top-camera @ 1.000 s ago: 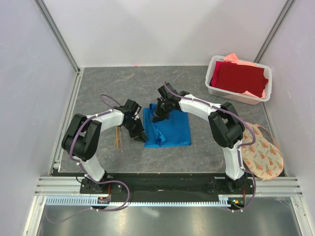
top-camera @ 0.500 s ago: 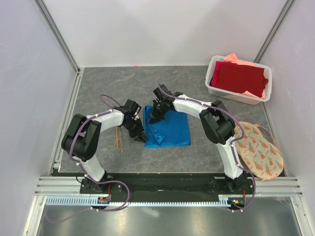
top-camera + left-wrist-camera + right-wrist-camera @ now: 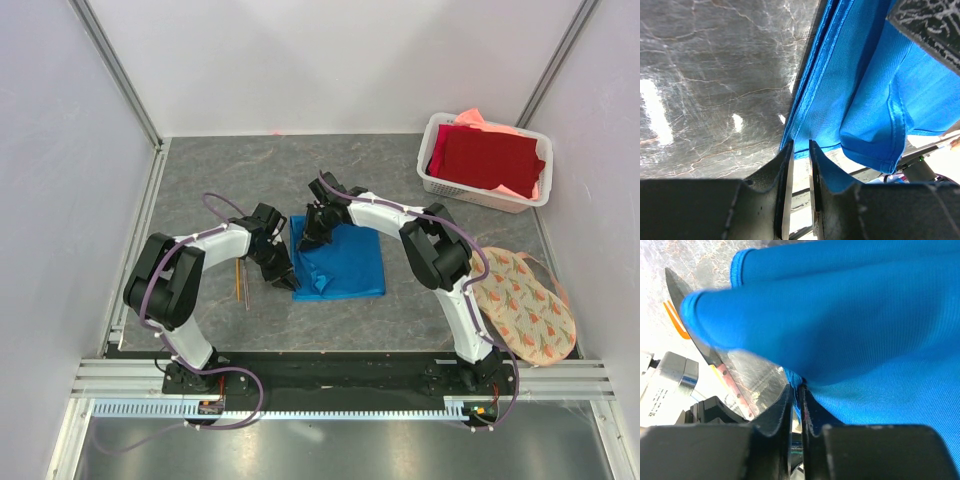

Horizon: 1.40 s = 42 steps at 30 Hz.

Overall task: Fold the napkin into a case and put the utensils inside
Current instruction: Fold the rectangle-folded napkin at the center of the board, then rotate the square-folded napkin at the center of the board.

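**Gripper state and item count: napkin held at its left edge**

1. Right gripper (image 3: 312,240): clenched. In the right wrist view the right gripper (image 3: 796,385) has its jaws pressed together on a fold of the napkin (image 3: 865,315), and the cloth bulges over the fingertips.
2. Left gripper (image 3: 287,283): positioned at the near left corner of the napkin (image 3: 350,265). In the left wrist view the left gripper (image 3: 800,145) shows only a narrow slit between its jaws. The hem of the napkin (image 3: 865,90) meets the tips; whether the hem is pinched cannot be told.
3. Napkin: one, lying at the centre of the bench (image 3: 220,170). Its right part is flat; its left edge is bunched into loose folds between the two grippers. It is not yet a pouch.
4. Utensils (image 3: 240,278): an orange fork and a knife with a pinkish handle lying on the bench left of the left gripper, apart from the napkin.
5. Other items:
   - one white basket (image 3: 437,180) in the far right corner, holding one dark red cloth (image 3: 485,158) over one salmon-pink cloth (image 3: 472,117);
   - one round floral mat (image 3: 525,305) at the right edge, toward the near corner.
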Tool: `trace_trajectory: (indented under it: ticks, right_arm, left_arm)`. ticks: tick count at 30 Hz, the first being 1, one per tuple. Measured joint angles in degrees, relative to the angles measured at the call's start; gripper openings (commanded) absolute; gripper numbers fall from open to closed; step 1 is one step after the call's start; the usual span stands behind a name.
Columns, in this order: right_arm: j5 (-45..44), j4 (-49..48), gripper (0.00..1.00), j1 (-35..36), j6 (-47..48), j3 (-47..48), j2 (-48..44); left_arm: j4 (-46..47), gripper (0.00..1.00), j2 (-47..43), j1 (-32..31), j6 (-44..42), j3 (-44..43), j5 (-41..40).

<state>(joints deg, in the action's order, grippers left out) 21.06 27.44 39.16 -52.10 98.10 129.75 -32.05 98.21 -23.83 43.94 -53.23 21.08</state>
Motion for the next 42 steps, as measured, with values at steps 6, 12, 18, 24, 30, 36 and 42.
trace_trajectory:
  ticks: [6, 12, 18, 24, 30, 36, 42]
  right_arm:
    - [1.16, 0.11, 0.43, 0.0, 1.25, 0.59, 0.07]
    - [2.69, 3.76, 0.56, -0.74, 4.42, 1.18, -2.23]
    - [2.71, 7.28, 0.51, -4.68, 10.05, -6.21, -14.69]
    - [-0.15, 9.07, 0.38, -7.43, 14.64, -21.16, -28.06]
    - [-2.73, 8.83, 0.28, -7.15, 15.37, -33.18, -30.6]
    - [-5.35, 7.32, 0.22, -8.96, 17.22, -39.45, -31.58]
    - [-7.91, 5.64, 0.23, -12.76, 20.74, -41.4, -31.56]
  left_arm:
    - [-0.83, 0.27, -0.79, -0.02, -0.04, 0.0, -0.2]
    - [-3.96, 0.27, -5.57, 0.15, -0.11, -0.28, -1.14]
    - [-7.65, 0.24, -10.05, 1.01, -0.44, -3.37, -1.6]
    - [-8.44, 0.22, -4.02, 0.81, -1.29, -13.35, -1.07]
    - [-7.58, 0.21, 6.97, -0.5, -2.51, -19.06, -0.44]
    - [-8.02, 0.21, 9.75, -1.01, -4.0, -16.28, -1.38]
    - [-6.95, 0.21, 8.26, -1.79, -4.15, -10.51, -0.63]
